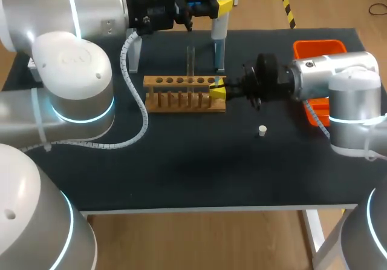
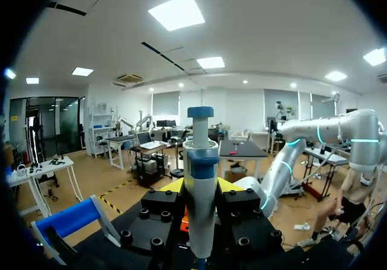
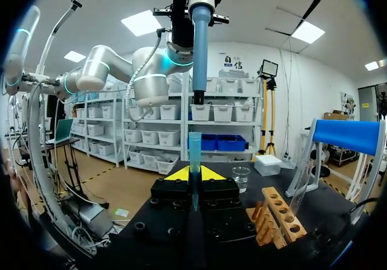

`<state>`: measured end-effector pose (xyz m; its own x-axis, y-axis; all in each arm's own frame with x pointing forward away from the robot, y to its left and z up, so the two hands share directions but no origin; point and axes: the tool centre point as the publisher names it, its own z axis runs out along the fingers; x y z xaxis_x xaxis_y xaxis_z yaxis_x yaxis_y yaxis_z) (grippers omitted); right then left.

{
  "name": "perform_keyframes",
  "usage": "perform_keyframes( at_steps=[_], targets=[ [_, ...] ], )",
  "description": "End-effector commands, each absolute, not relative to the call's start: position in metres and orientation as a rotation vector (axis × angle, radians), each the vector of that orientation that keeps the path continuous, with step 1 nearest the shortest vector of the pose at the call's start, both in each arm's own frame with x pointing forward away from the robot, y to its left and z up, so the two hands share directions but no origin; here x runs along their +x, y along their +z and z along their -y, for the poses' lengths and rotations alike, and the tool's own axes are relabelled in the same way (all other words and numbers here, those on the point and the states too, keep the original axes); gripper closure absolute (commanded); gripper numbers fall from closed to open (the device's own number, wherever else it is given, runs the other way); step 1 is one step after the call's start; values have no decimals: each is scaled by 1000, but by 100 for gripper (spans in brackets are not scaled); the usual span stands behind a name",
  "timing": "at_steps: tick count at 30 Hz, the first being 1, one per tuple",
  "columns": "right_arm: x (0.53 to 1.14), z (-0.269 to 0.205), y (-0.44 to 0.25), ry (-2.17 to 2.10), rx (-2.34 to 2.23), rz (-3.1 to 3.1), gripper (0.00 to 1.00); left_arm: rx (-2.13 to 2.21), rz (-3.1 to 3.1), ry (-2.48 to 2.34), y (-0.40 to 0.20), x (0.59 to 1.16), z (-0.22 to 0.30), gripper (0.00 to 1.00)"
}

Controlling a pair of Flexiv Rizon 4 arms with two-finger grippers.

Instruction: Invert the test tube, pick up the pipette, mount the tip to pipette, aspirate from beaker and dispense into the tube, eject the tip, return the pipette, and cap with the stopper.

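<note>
Pipette (image 1: 219, 37) held over tip (image 3: 194, 155), by the rack's (image 1: 181, 97) right end
Left gripper (image 1: 213, 6) pinches the pipette upright; right gripper (image 1: 216, 91) pinches the blue tip upright below the pipette's nose, a gap between them; clear tube (image 1: 190, 61) stands in the rack; stopper (image 1: 262, 131) lies on the table (image 1: 181, 173), apart from the rack; beaker (image 3: 240, 176) sits beyond the rack
</note>
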<state>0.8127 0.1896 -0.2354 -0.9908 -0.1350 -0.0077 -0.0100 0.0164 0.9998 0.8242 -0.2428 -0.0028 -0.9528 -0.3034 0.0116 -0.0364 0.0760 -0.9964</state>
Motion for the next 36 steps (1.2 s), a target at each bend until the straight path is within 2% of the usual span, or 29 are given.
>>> perform_keyframes(
  at_steps=[1,36],
  targets=[
    [811,-189,-232,-2130,153,2177,100,-345,-2149,-1981,-3,824,242,100],
    [812,-190,-219,-2150,146,2168,100,-345,-2149,-1981,-3,824,242,100]
  ],
)
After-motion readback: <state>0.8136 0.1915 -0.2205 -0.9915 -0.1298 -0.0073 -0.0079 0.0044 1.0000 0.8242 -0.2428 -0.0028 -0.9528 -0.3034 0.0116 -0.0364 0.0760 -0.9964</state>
